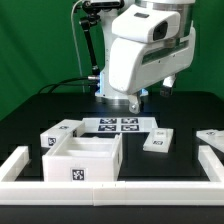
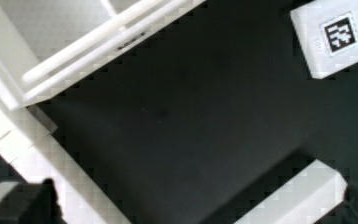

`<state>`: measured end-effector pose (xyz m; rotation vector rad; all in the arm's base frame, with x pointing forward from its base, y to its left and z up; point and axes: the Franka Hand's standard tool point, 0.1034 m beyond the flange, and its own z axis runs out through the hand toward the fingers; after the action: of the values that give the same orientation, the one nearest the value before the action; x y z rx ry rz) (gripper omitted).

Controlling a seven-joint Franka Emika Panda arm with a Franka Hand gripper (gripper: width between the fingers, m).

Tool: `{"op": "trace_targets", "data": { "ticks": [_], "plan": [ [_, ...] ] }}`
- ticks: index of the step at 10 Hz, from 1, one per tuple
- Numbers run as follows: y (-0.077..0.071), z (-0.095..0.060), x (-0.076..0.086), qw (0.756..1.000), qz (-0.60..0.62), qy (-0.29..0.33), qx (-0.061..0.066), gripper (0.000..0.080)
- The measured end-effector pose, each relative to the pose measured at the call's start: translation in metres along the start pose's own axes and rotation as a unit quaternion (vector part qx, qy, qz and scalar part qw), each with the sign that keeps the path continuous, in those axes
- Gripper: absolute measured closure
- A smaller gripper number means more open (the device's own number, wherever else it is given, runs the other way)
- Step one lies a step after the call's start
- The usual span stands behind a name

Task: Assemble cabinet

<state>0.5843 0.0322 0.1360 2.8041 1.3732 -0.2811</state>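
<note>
I judge the cabinet [image 1: 85,160] barely begun: its open box sits at the exterior view's left, a tagged panel [image 1: 158,141] lies loose on the tabletop [image 1: 180,166], and my end effector [image 2: 19,203] is spread.

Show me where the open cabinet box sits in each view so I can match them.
Exterior view: cabinet box at the exterior view's lower left, nearer the camera than the marker board.
Wrist view: cabinet box, likely the white walls cut off at the picture's edge.
Shared landmark: the black table under it.
</note>
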Motion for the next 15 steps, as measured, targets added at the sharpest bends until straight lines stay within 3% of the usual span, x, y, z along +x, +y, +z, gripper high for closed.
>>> {"op": "trace_targets", "data": {
  "ticks": [6,8,9,10,11,12,15],
  "plan": [
    [0.001,0.001,0.000,1.000,-0.014,0.000,-0.001,0.0001],
    [-0.006,0.014,-0.026,0.994,-0.097,0.035,-0.036,0.0001],
    [-0.010,0.024,-0.040,0.988,-0.136,0.046,-0.049,0.0001],
    [-0.011,0.033,-0.052,0.984,-0.162,0.050,-0.055,0.0001],
    [-0.008,0.041,-0.058,0.974,-0.206,0.058,-0.070,0.0001],
    [-0.009,0.048,-0.066,0.972,-0.214,0.061,-0.073,0.0001],
    [-0.009,0.047,-0.064,0.974,-0.208,0.060,-0.070,0.0001]
  ]
}}
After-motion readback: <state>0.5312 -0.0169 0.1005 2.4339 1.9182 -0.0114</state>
